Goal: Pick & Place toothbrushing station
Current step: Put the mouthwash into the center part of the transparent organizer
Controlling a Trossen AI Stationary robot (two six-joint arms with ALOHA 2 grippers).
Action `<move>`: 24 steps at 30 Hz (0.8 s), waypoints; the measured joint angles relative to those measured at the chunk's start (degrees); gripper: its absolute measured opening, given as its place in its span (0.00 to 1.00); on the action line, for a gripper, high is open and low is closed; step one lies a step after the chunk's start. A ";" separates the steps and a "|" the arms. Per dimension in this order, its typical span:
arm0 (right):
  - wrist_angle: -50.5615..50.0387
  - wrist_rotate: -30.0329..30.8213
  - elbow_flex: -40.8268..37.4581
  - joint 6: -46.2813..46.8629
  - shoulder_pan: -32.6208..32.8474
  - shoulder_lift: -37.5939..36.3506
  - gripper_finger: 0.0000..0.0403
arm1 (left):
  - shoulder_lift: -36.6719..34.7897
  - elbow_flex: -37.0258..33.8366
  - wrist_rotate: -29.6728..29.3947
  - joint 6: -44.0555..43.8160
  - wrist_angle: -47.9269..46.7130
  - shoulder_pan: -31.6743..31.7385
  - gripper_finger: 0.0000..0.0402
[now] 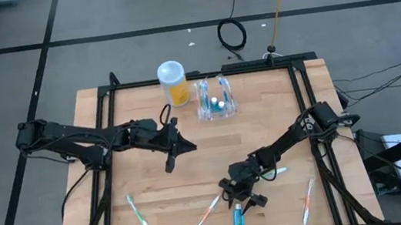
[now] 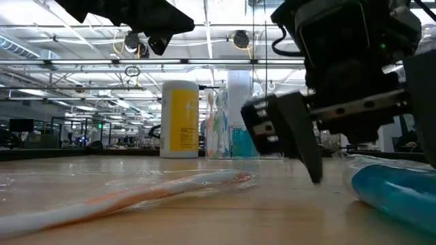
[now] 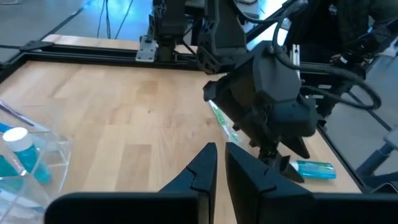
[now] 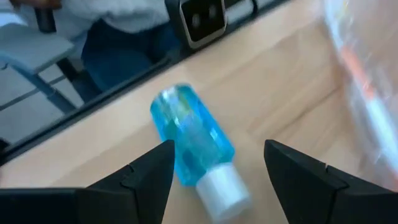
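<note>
My right gripper (image 4: 214, 165) hangs spread wide and empty just above a lying blue bottle (image 4: 193, 146) near the wooden table's (image 1: 147, 181) front edge; my left gripper (image 3: 219, 168) waits mid-table, nearly closed, holding nothing. The toothbrushing station (image 1: 215, 99) stands far off beside a white canister with a yellow label (image 1: 173, 82).

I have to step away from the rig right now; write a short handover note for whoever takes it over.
Right gripper: open, low over the blue bottle lying on its side at the table's near edge; nothing held yet.
Left gripper: shut, empty, hovering over mid-table.
Toothbrushing station: upright at the far side beside the white canister with a yellow label, already holding a few items.
Toothbrushes lie loose along the near edge: one near-left, one orange, one near-right.
Left: grasp the bottle, then the loose brushes.
</note>
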 joint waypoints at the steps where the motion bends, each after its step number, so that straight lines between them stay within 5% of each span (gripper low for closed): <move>1: -0.06 -0.02 0.08 -0.64 0.00 -0.04 0.59 | 0.00 0.00 0.01 0.00 -0.09 -0.22 0.08; 24: -1.74 -0.11 0.04 -0.55 -0.31 -0.42 0.28 | 0.00 0.00 0.04 0.02 -0.33 -1.24 0.08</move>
